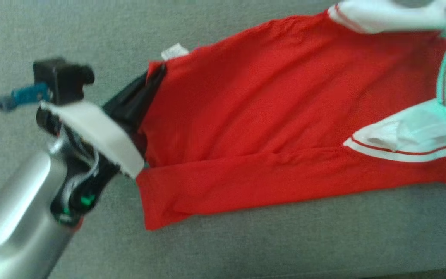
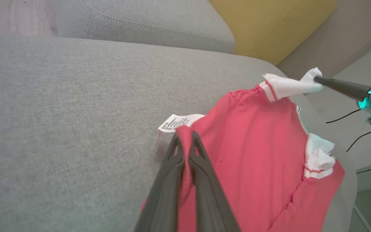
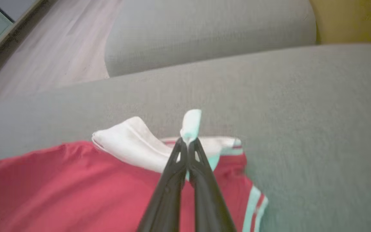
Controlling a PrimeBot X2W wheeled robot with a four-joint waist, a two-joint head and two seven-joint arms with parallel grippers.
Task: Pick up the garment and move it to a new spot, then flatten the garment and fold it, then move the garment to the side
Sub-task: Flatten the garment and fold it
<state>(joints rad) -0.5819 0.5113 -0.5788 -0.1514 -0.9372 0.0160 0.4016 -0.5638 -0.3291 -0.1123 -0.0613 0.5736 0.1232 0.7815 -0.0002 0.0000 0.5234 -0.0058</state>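
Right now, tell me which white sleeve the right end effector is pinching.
The top sleeve, at the head view's upper edge, its tip clamped in the right end effector. The lower sleeve lies loose on the red body.

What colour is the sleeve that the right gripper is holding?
White sleeve, red-striped where it meets the red garment; left wrist view shows it best.

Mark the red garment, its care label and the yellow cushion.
red garment [image 1: 285, 116], head view, middle of red body
care label [image 2: 176, 122], left wrist view, printed face
yellow cushion [image 2: 269, 25], left wrist view, front face
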